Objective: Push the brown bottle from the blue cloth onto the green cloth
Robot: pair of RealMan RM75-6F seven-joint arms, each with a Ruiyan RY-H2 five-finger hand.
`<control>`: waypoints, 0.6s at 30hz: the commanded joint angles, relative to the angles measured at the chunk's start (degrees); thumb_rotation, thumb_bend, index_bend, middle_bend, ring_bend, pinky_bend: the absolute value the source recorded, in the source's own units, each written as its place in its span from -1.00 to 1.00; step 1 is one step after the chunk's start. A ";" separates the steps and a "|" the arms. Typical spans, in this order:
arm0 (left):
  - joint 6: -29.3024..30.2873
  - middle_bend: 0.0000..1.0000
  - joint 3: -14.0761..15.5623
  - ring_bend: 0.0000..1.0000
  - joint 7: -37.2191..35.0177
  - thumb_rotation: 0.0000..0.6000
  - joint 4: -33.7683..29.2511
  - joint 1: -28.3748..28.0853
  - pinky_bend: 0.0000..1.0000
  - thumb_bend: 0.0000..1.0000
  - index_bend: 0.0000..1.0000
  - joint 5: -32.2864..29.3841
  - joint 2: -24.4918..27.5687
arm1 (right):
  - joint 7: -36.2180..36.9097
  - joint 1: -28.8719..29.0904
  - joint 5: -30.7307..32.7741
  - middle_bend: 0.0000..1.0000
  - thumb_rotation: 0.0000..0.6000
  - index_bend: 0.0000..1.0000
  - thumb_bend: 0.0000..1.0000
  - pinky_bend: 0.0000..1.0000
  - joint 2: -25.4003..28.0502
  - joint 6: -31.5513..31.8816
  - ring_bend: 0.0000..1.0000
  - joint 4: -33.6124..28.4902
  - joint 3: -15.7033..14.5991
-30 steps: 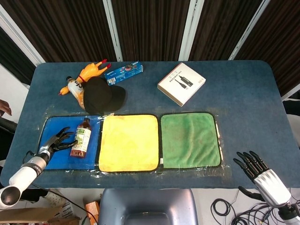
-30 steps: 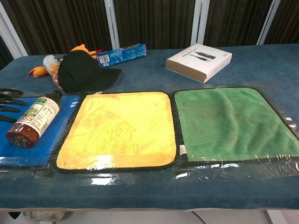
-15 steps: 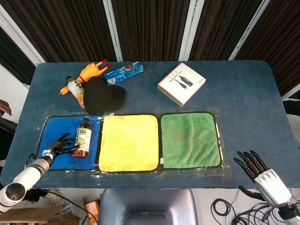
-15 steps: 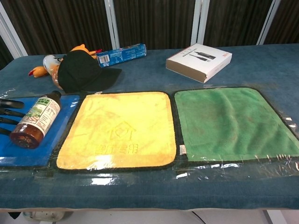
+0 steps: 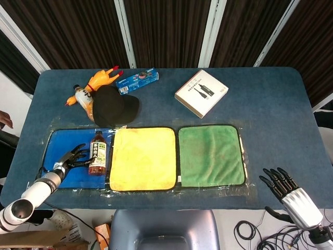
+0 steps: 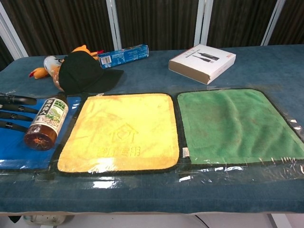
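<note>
- The brown bottle [image 5: 97,159] lies on its side at the right edge of the blue cloth [image 5: 60,151], in the lower left of the head view, its cap pointing toward the top of the frame and its base toward the bottom.
- In the chest view the bottle [image 6: 47,122] sits close against the border between the blue cloth [image 6: 14,147] and the yellow cloth [image 6: 122,132].
- The left hand [image 5: 70,158] reaches in from the lower left corner, fingers spread and stretched toward the bottle's side; the fingertips [image 6: 19,108] come right up to the bottle's label, holding nothing.
- I cannot tell for sure whether the fingertips actually touch the bottle or stop just short.
- The yellow cloth [image 5: 143,158] lies in the middle of the frame, between the blue cloth and the green cloth [image 5: 210,155], which is bare.
- The right hand [image 5: 283,187] hangs off the table's near edge at the lower right of the head view, fingers apart, grasping nothing, well apart from the cloths.
- In the upper left, a black cap [image 5: 110,106] rests against a rubber chicken toy [image 5: 91,88].
- A blue toothpaste box [image 5: 138,82] lies just beside them.
- A white box [image 5: 201,93] sits above the green cloth, near the upper middle of the blue table [image 5: 270,104].
</note>
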 commanded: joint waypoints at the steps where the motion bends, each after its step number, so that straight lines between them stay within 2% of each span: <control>1: -1.32 -0.73 -0.58 -0.80 -0.41 0.74 0.15 -0.07 -0.32 -0.53 -0.97 0.12 -0.33 | 0.13 0.03 0.09 -1.00 1.00 -1.00 -0.72 -1.00 0.01 -0.01 -1.00 0.04 0.13; 18: -2.45 -0.73 -0.66 -0.80 0.20 0.84 1.15 -3.74 -0.32 -0.53 -0.98 -2.04 -2.86 | 0.61 0.01 0.15 -1.00 1.00 -1.00 -0.71 -1.00 0.08 -0.21 -1.00 0.30 0.29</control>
